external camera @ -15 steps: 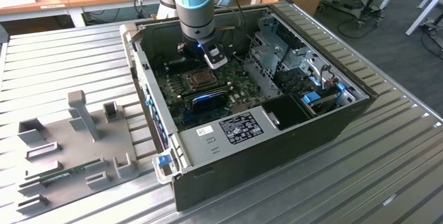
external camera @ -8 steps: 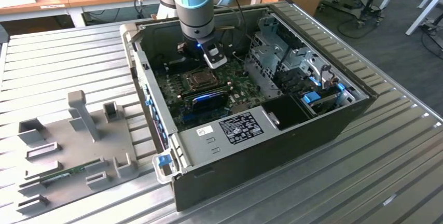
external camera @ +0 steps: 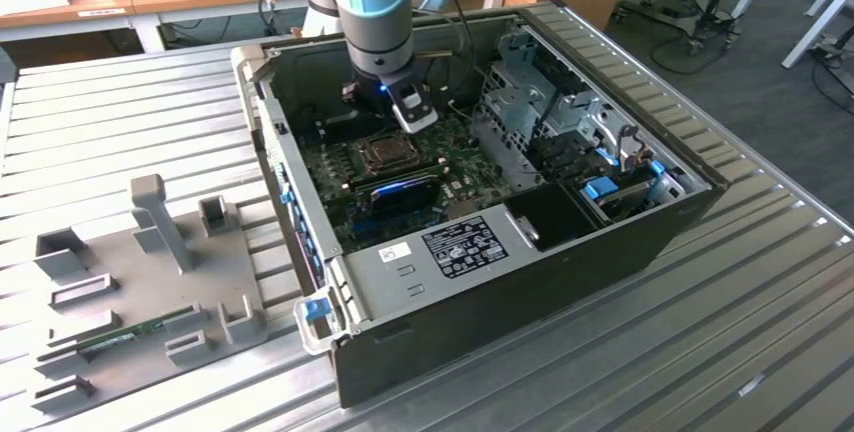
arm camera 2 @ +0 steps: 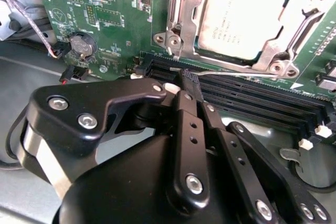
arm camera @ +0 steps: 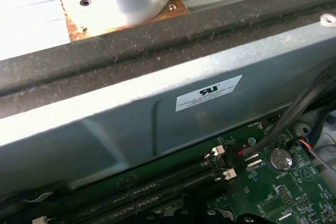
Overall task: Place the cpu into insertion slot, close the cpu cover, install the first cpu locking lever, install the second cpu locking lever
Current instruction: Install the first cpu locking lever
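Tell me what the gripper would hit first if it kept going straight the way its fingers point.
Probably the long black memory slots: the black gripper points at them, its closed fingertips at a thin silver wire lever beside the silver-framed socket. Depth is unclear.

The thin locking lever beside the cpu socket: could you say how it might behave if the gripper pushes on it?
The locking lever is a slim wire rod, so it probably flexes and springs back. Its smooth metal may slip off the gripper. The cpu close beside it looks delicate.
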You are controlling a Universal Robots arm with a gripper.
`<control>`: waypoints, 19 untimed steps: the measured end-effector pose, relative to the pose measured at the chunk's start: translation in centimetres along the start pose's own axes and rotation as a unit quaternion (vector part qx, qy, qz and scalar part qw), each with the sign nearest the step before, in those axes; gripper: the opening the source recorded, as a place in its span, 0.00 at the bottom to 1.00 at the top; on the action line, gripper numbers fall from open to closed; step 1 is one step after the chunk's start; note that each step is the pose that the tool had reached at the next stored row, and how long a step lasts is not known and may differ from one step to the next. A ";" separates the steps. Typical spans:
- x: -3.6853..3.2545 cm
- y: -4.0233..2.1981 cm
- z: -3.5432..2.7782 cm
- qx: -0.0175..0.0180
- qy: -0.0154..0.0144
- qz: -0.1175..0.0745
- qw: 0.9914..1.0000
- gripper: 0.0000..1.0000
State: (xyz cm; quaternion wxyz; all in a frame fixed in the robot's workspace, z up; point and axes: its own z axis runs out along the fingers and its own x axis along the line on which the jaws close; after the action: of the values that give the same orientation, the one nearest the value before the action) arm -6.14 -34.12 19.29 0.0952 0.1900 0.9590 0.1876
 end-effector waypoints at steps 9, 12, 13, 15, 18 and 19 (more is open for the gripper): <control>-0.02 -0.37 0.43 0.000 0.000 0.000 1.000 0.10; -0.06 -0.44 0.42 0.000 0.000 0.000 1.000 0.10; -0.07 -0.47 0.41 0.000 0.000 0.000 1.000 0.10; -0.08 -0.50 0.40 0.000 0.000 0.000 1.000 0.10; -0.11 -0.56 0.37 0.000 0.000 0.000 1.000 0.10; -0.13 -0.59 0.36 0.000 0.000 0.000 1.000 0.10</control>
State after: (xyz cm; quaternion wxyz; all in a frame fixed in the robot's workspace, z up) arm -6.13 -34.56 18.75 0.0952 0.1898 0.9590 0.1875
